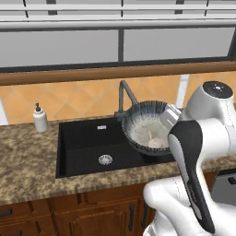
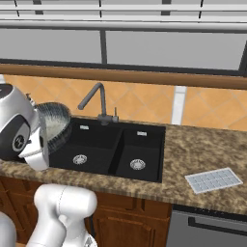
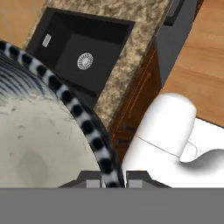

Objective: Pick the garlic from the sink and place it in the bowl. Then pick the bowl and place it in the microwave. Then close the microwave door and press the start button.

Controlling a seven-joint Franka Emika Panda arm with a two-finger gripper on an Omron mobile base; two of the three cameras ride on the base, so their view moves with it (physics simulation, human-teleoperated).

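1. My fingers (image 3: 106, 179) were clamped on the bowl (image 1: 146, 127) rim, one inside, one outside.
2. Bowl hung tilted, lifted above the sink (image 1: 87, 147), over its left part, next to the faucet (image 1: 123, 97).
3. Garlic (image 1: 156, 142) lay inside the bowl, low against its pale wall.
4. Soap dispenser (image 1: 40, 118) stood on counter (image 1: 27, 161), left of sink.
5. Grey mat (image 2: 212, 180) lay on counter, far right.
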